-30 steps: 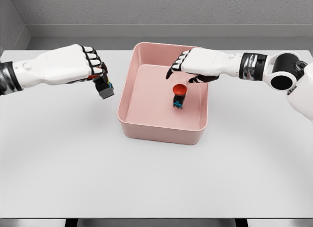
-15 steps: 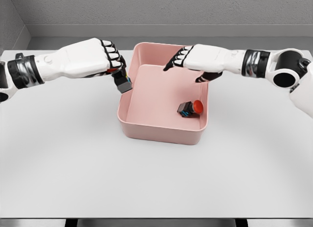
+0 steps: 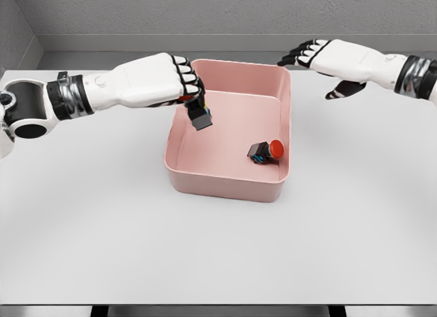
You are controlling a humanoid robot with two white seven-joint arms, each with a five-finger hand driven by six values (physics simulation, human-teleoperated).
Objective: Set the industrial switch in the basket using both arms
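we see a pink basket (image 3: 179,150) sitting on the white table (image 3: 218,242), toward the table's far edge and about midway between its left and right edges. inside the basket one industrial switch with a red button (image 3: 266,151) lies on its side on the floor, near the basket's right wall and toward its front right corner, red cap pointing right. nothing touches it.

the left hand (image 3: 160,80) reaches in from the left and is clenched around a second switch, dark grey (image 3: 200,116). we see its body hanging below the curled fingers (image 3: 186,70), tilted, over the left part of the basket's inside, above the basket floor and not resting on anything. a bit of red and blue shows on it just under the knuckles.

the right hand (image 3: 334,58) hovers beyond the basket's far right corner, over the table's far edge, fingers spread and loose, grasping nothing. it is well apart from the red-button switch.
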